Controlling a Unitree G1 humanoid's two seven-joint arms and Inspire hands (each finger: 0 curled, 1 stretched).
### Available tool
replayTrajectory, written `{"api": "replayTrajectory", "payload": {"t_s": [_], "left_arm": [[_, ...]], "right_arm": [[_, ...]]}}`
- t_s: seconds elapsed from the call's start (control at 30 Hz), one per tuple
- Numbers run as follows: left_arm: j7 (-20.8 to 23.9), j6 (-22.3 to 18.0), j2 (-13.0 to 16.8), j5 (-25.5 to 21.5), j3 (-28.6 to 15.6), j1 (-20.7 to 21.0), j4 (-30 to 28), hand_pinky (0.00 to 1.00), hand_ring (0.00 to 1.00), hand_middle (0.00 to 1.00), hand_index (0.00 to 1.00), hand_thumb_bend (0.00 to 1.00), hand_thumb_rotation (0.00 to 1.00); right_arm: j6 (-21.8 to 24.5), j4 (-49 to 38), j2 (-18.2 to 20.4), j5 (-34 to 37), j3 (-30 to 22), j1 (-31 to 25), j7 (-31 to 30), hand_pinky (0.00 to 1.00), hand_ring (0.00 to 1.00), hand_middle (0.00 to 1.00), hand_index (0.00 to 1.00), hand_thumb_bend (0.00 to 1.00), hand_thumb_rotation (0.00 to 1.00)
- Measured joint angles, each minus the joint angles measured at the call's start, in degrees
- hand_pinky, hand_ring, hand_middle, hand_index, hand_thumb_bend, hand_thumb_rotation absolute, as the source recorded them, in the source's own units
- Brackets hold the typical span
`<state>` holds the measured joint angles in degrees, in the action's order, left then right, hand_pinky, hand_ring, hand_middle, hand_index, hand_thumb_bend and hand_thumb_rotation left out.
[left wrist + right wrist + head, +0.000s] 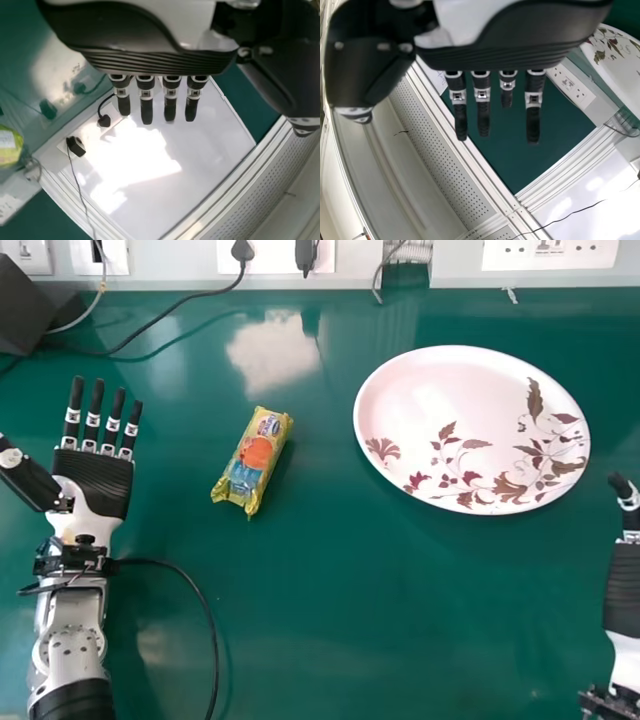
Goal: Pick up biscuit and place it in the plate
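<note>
Glossy green tabletop (330, 620) fills most of the head view, with white sockets (549, 252) along the far side. The biscuit packet (254, 462) is a slim yellow wrapper with orange and blue patches, lying aslant between the left hand (95, 485) and the leaf-patterned plate (450, 390). It sits right of the left hand's fingers, touching none; the right hand (622, 585) is at the right, beyond the plate.

Left wrist view: straight, spread fingers (146, 107), grasping nothing, apart from the yellow wrapper.

Right wrist view: fingers (483, 117) extended and empty.
</note>
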<state>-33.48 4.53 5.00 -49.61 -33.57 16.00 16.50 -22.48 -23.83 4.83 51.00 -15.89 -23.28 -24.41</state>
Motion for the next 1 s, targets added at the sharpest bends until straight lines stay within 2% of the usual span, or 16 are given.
{"api": "replayTrajectory", "payload": {"t_s": [0.17, 0.23, 0.33, 0.47, 0.77, 1.0], "left_arm": [[2.36, -3.86, -1.06, 5.17, 2.03, -3.06, -3.92, 1.00, 0.95, 0.96, 0.95, 1.00, 0.69], [3.47, -4.86, -1.54, 6.86, 2.95, -4.06, -5.38, 0.97, 0.95, 0.96, 0.95, 1.00, 0.69], [6.24, -6.08, -2.35, 8.81, 3.65, -5.00, -8.29, 0.98, 0.96, 0.96, 0.95, 1.00, 0.68], [8.29, -8.47, -2.70, 11.70, 5.30, -6.11, -11.04, 0.97, 0.97, 0.96, 0.95, 1.00, 0.68], [9.82, -13.67, -2.76, 15.83, 7.87, -6.85, -12.35, 0.99, 0.98, 0.97, 0.94, 1.00, 0.68], [12.66, -18.14, -2.74, 21.57, 9.72, -8.29, -14.28, 0.97, 0.98, 0.98, 0.94, 1.00, 0.68]], "right_arm": [[0.07, 0.00, -0.10, 0.17, -0.01, 0.18, 0.09, 0.69, 0.81, 0.86, 0.82, 0.95, 0.36], [0.08, 0.01, -0.12, 0.19, -0.02, 0.28, 0.08, 0.69, 0.83, 0.86, 0.82, 0.96, 0.36], [0.08, 0.02, -0.15, 0.07, -0.02, 0.43, 0.17, 0.70, 0.84, 0.86, 0.81, 0.96, 0.35], [0.07, 0.03, -0.18, -0.03, -0.21, 0.54, 0.23, 0.72, 0.85, 0.87, 0.81, 0.93, 0.38], [0.09, 0.03, -0.42, -0.30, -0.25, 1.34, 0.69, 0.77, 0.88, 0.89, 0.82, 0.96, 0.40], [0.16, 0.03, -0.47, -0.37, -0.18, 1.69, 1.01, 0.80, 0.89, 0.88, 0.80, 0.93, 0.39]]}}
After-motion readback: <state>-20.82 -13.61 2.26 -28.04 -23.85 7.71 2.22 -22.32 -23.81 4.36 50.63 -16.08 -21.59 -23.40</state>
